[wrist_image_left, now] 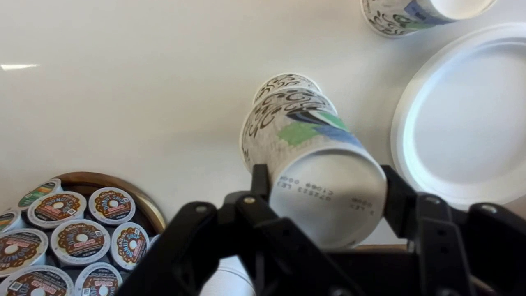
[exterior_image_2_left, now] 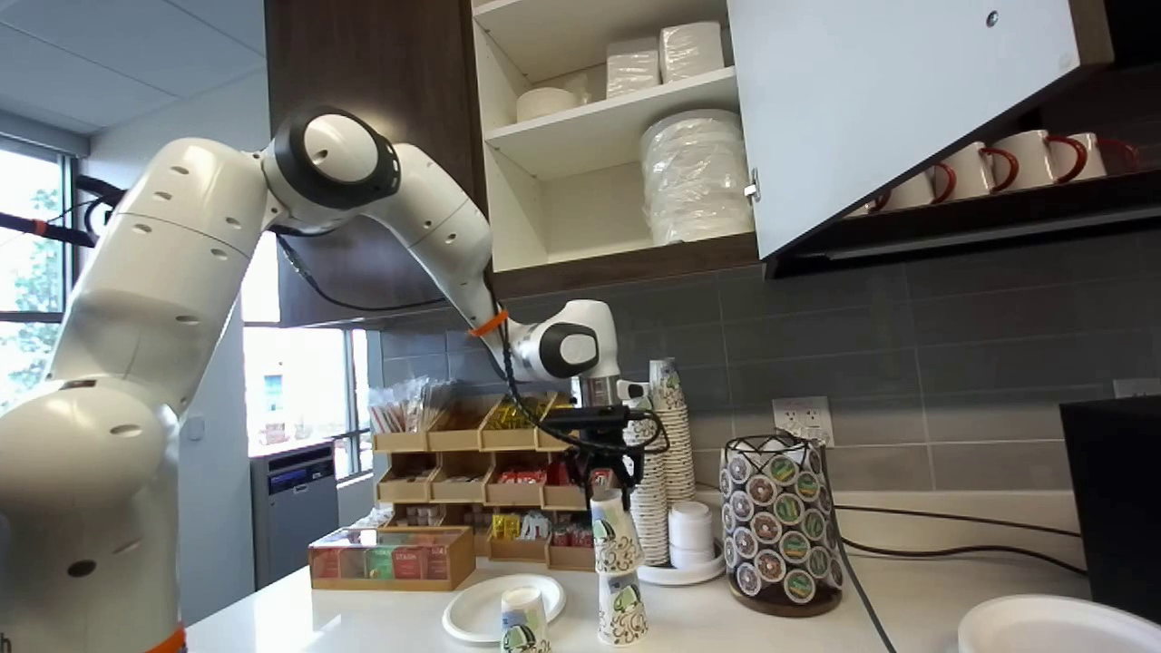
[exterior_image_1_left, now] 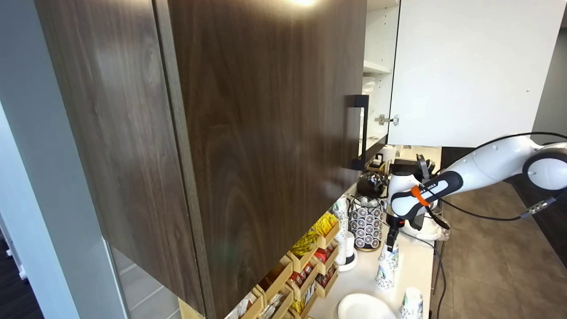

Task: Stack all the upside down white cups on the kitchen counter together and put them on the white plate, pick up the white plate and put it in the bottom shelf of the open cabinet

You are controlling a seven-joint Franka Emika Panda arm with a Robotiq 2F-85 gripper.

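Note:
Several upside-down white cups with printed patterns are on the pale counter [exterior_image_2_left: 753,630]. The upper cup [exterior_image_2_left: 613,535] is tilted, directly above the lower cup [exterior_image_2_left: 622,609]; both also show in an exterior view [exterior_image_1_left: 385,274]. My gripper [wrist_image_left: 324,181] has a finger on each side of the upper cup's base [wrist_image_left: 324,201] and is closed on it. Another upside-down cup [exterior_image_2_left: 524,621] stands apart, beside the white plate [exterior_image_2_left: 467,615]. The plate [wrist_image_left: 468,119] is bare in the wrist view. The open cabinet [exterior_image_2_left: 580,218] has a wrapped stack [exterior_image_2_left: 697,181] on its bottom shelf, at one side.
A coffee-pod holder [exterior_image_2_left: 782,531] stands near the cups. Tall cup stacks [exterior_image_2_left: 676,444] and small white containers [exterior_image_2_left: 691,531] stand behind. Wooden snack bins [exterior_image_2_left: 512,493] and a tea box [exterior_image_2_left: 390,560] line the counter. The open cabinet door [exterior_image_1_left: 469,66] juts out above. Another white dish [exterior_image_2_left: 1052,626] is partly visible.

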